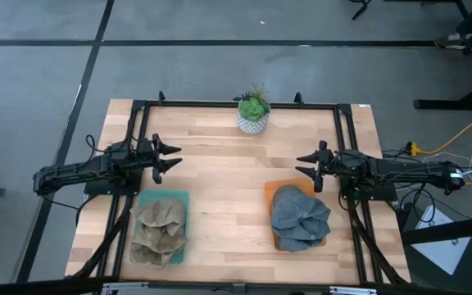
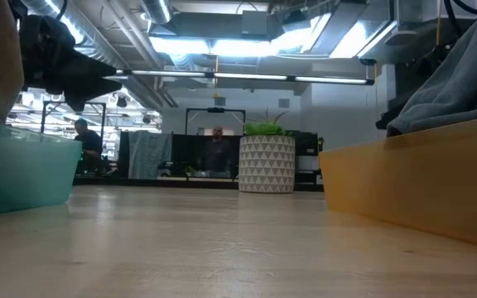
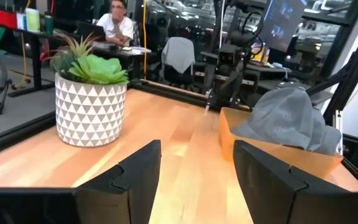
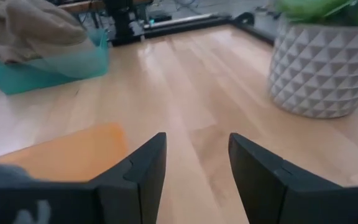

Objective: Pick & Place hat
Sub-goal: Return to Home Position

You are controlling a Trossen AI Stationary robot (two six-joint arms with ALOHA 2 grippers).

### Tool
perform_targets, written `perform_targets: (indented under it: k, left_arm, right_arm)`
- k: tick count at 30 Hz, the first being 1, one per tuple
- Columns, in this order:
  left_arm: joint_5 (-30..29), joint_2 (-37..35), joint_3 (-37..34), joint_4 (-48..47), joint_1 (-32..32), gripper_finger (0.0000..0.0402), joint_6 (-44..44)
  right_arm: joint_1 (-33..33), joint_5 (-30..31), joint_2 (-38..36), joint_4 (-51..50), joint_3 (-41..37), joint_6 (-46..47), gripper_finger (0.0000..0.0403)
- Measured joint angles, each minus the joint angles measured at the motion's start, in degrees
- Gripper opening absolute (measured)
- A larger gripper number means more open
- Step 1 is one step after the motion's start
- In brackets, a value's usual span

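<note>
Already the crumpled brown cap [image 1: 161, 229] fills the teal plastic bin [image 1: 142, 197], lower left; the grey-blue cap [image 1: 299, 217] seemingly rests in the orange bin [image 1: 270, 188], lower right. Left gripper [image 1: 170, 160] and right gripper [image 1: 308, 166], mid-frame, fingers spread, should retract level.

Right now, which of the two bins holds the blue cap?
The orange bin, near the right gripper, heaped with the blue cap. The teal bin by the left gripper holds the brown cap instead.
</note>
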Motion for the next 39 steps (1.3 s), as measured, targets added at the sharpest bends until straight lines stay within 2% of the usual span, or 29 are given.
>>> perform_targets:
  k: [5, 9, 18, 39]
  left_arm:
    - [-0.13, 0.28, 0.0, -0.07, 0.0, 0.0198, -0.08]
    - [-0.07, 0.29, 0.0, -0.09, -0.02, 0.0198, -0.18]
    - [-0.06, 0.3, 0.0, -0.04, -0.02, 0.0198, -0.18]
    - [0.0, 0.3, 0.0, -0.02, -0.02, 0.0198, -0.18]
  right_arm:
    - [0.0, -2.71, 1.41, -0.57, -0.07, 0.95, 0.0172]
    - [0.0, -2.66, 1.45, -0.54, -0.07, 0.27, 0.0172]
    - [-0.01, 3.38, 1.2, 0.29, -0.07, -1.89, 0.0172]
    - [-0.02, 3.28, 1.2, 0.37, -0.07, -1.97, 0.0172]
